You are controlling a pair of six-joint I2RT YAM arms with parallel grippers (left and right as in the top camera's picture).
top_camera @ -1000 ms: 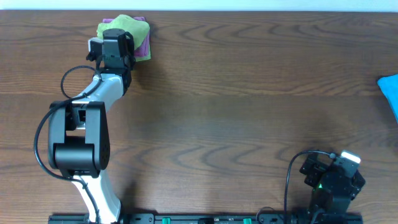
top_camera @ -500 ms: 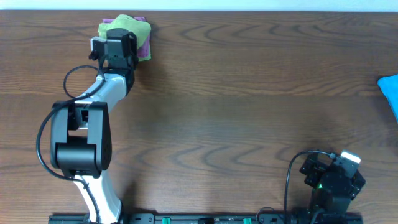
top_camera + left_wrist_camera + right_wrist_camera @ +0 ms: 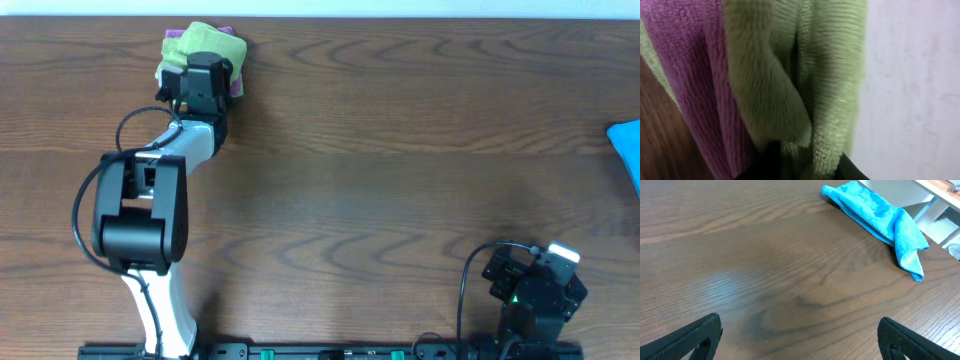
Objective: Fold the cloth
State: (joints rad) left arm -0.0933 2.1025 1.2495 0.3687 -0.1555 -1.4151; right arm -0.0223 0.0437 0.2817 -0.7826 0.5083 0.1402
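Green cloth [image 3: 203, 40] sits bunched on a purple cloth [image 3: 237, 75] at the far left corner of the table [image 3: 400, 150]; I see my left gripper [image 3: 807, 167] pinching a green fold. Right gripper [image 3: 799, 340] gapes wide, holding nothing, blue cloth [image 3: 875, 215] well ahead.

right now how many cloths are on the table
3. A green cloth sits bunched on top of a purple cloth at the far left of the table. A blue cloth lies at the right edge. The pile could hide more.
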